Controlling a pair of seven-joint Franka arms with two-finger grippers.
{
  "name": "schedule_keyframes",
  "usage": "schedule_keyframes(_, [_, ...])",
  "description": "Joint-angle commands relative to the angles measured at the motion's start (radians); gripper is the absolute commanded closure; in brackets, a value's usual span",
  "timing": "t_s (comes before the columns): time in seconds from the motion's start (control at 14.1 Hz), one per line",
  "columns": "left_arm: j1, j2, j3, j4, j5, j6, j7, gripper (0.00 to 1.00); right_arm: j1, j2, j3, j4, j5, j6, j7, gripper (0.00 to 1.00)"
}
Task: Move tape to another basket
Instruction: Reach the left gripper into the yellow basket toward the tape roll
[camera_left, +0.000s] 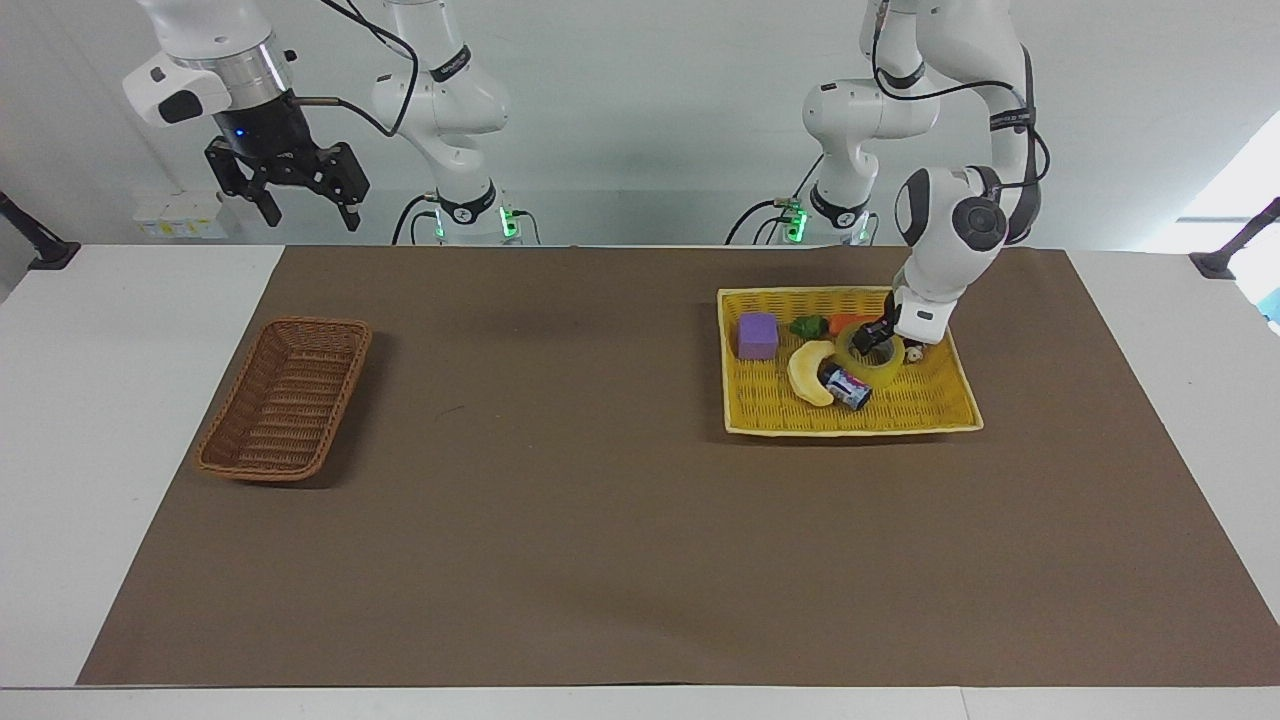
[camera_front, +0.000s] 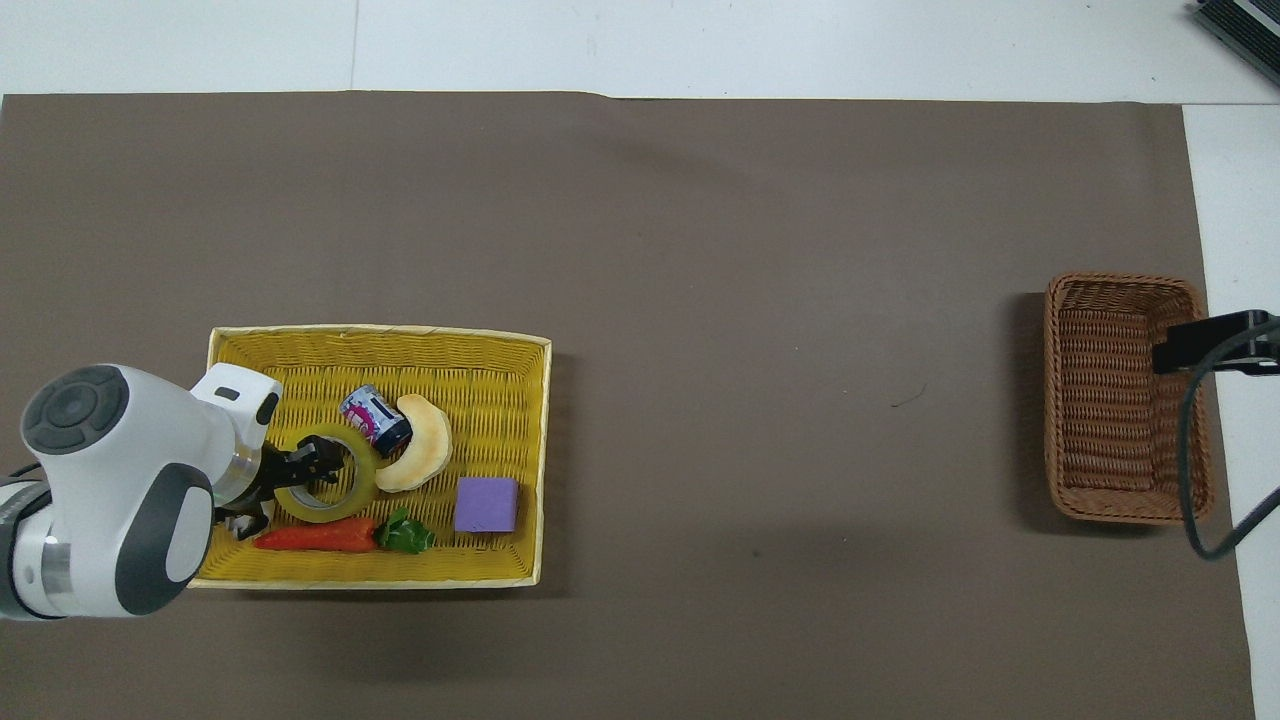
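On a brown mat, the left gripper (camera_left: 872, 339) reaches into the glossy yellowish tape ring (camera_left: 868, 362); its jaws are still wide apart. The tape lies flat in the yellow woven tray (camera_left: 940, 408), probably so the wall can be pinched. The right gripper (camera_left: 303, 196) waits with its jaws apart, above the dark oblong wicker basket (camera_left: 285, 398).

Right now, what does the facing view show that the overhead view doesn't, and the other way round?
Only the facing view shows both arms' bases and the whole right hand, open and waiting in the air at the right arm's end of the table. Only the overhead view looks straight down into the tape's hole and shows the carrot whole. Both show the left hand at the tape in the yellow tray, with the banana, can and purple block beside it, and the empty brown basket.
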Motion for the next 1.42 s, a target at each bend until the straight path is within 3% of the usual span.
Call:
schedule_keyframes(0.0, [-0.024,-0.010,0.013,-0.012,-0.002,0.017,0.008,1.00,-0.012,-0.003,0.007,0.002,0.007,-0.017,0.012,0.00])
schedule_keyframes(0.14, [-0.024,-0.002,0.013,0.010,-0.002,-0.004,0.014,1.00,-0.012,-0.003,0.007,0.002,0.007,-0.017,0.012,0.00])
schedule_keyframes(0.71, [0.039,0.008,0.018,0.260,-0.002,-0.301,0.121,1.00,-0.009,-0.003,0.009,0.003,0.016,-0.017,0.014,0.00])
schedule_keyframes(1.07, [0.065,0.008,0.018,0.401,-0.011,-0.414,0.193,1.00,-0.024,-0.012,0.007,-0.015,0.091,-0.013,0.011,0.00])
schedule_keyframes(1.35, [0.067,0.037,0.018,0.532,-0.106,-0.507,0.341,1.00,-0.061,-0.034,0.007,-0.121,0.281,0.059,0.003,0.00])
